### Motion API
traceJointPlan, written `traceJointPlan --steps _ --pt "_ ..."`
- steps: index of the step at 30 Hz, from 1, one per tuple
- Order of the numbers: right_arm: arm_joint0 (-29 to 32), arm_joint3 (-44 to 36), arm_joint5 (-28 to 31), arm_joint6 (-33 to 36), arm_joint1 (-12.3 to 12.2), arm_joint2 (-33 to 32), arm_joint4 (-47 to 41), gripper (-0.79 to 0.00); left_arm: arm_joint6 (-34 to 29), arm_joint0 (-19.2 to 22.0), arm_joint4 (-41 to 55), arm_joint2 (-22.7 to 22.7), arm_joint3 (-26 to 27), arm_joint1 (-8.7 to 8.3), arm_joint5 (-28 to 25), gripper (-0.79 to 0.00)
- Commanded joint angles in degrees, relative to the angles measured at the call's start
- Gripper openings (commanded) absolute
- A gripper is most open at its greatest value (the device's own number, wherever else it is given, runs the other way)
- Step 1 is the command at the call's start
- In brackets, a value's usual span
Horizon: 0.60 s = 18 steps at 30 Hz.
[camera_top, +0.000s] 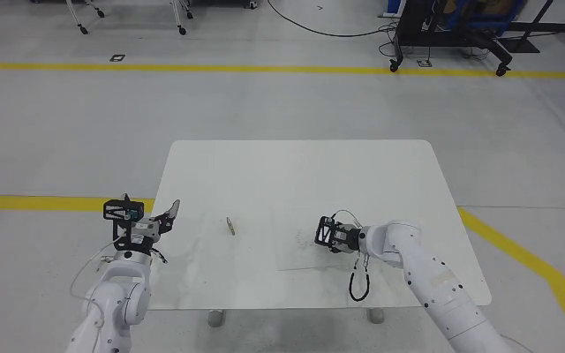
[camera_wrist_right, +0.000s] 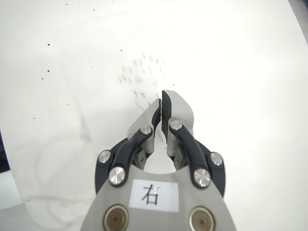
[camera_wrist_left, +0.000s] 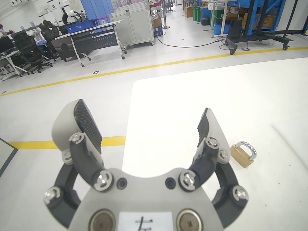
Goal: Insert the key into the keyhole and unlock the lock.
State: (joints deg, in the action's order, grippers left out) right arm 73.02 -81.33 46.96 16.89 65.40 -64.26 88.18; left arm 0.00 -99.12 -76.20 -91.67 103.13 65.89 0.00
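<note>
A small brass padlock with a silver shackle lies on the white table, left of centre; it shows again in the left wrist view. My left gripper hovers at the table's left edge, open and holding nothing, with the padlock a short way ahead and to one side. My right gripper is down at the tabletop right of centre, its fingers shut together. Whether anything thin is pinched between its pads, I cannot tell.
Faint scuff marks dot the table just beyond the right fingertips. A black cable loop hangs from the right arm near the table's front edge. The far half of the table is bare.
</note>
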Motion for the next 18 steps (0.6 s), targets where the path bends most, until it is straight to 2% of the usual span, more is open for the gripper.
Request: traceJointPlan --steps 1,5,11,18 --pt "0.55 -0.93 -1.81 -1.33 -0.11 -0.54 0.18 -0.785 0.0 0.0 0.0 0.0 0.0 0.0 0.0 0.0" --pt "2.95 -3.73 -3.4 -4.98 -0.86 -3.32 0.57 -0.785 0.0 0.0 0.0 0.0 0.0 0.0 0.0 0.0" --pt "5.99 -5.78 -2.18 -9.97 -1.73 -6.67 -1.93 -0.785 0.0 0.0 0.0 0.0 0.0 0.0 0.0 0.0" --pt "5.99 -5.78 -2.18 -9.97 -1.73 -6.67 -1.93 -0.785 0.0 0.0 0.0 0.0 0.0 0.0 0.0 0.0"
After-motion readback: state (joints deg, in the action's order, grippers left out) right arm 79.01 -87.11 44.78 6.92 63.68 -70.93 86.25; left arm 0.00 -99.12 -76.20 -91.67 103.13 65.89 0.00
